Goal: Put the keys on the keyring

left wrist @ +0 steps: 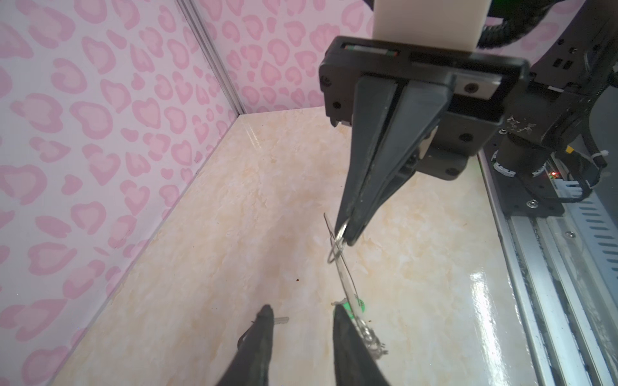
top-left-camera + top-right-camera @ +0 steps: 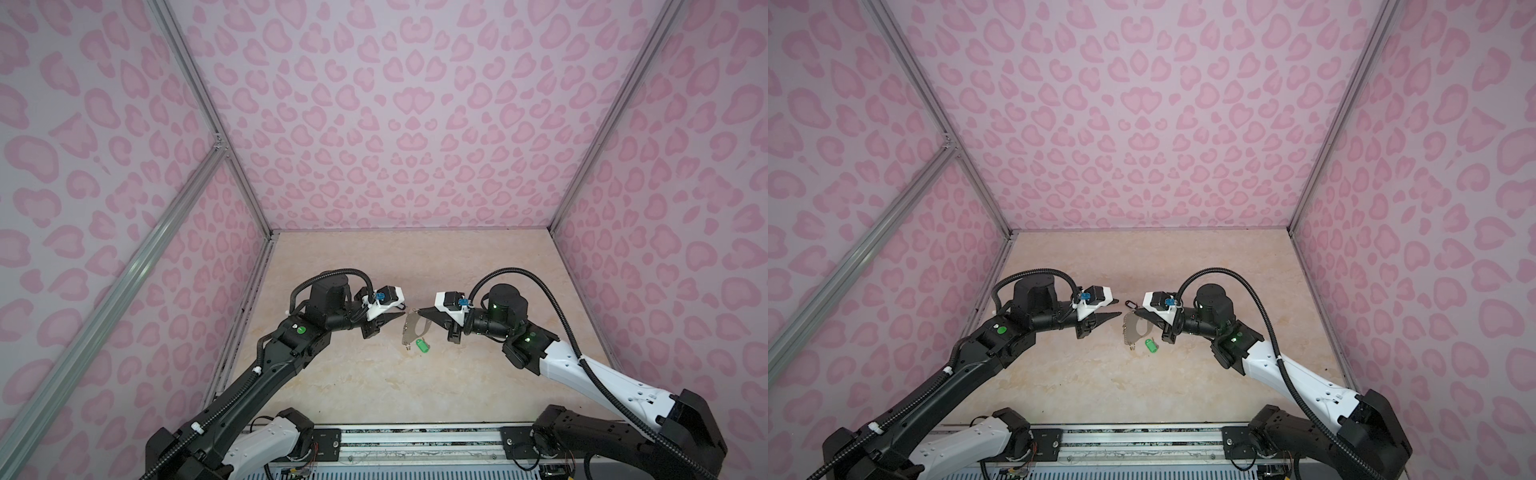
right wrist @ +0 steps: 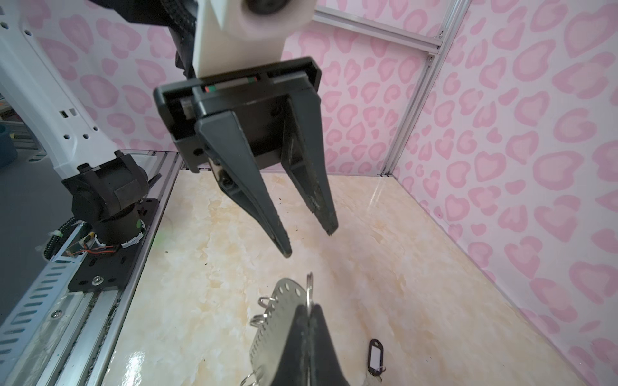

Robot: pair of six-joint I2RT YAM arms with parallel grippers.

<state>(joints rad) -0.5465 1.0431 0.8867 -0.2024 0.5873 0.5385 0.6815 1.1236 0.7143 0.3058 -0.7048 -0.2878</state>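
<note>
**Reach to the black-tag key [image 2: 1132, 304] is shortest for the left pincer [image 2: 1119, 308]**

In a top view the black-tag key lies on the table [image 2: 1142, 257] near frame centre. It is just right of the left pincer's tips and just above the keyring [image 2: 1136, 329]. The tag's long axis runs roughly left to right with a slight downward slant, close to in line with that pincer's approach. The left pincer's jaws stand apart with nothing between them, and I judge this pick falls to that arm.

The right pincer [image 2: 1139, 318] is clamped tight on the keyring's upper end. The plate's long axis runs down the frame from there. The green-tag key [image 2: 1149, 345] lies beside the plate's lower end, at lower centre.

In the left wrist view one finger [image 1: 259, 347] hides most of the black-tag key, leaving the key's pale metal end on one side and the tag's black edge on the other. In the right wrist view the key's metal end is blurred at the bottom edge. I cannot tell whether the green-tag key is already threaded on a split ring, or whether the plate's lower end touches the table.
</note>
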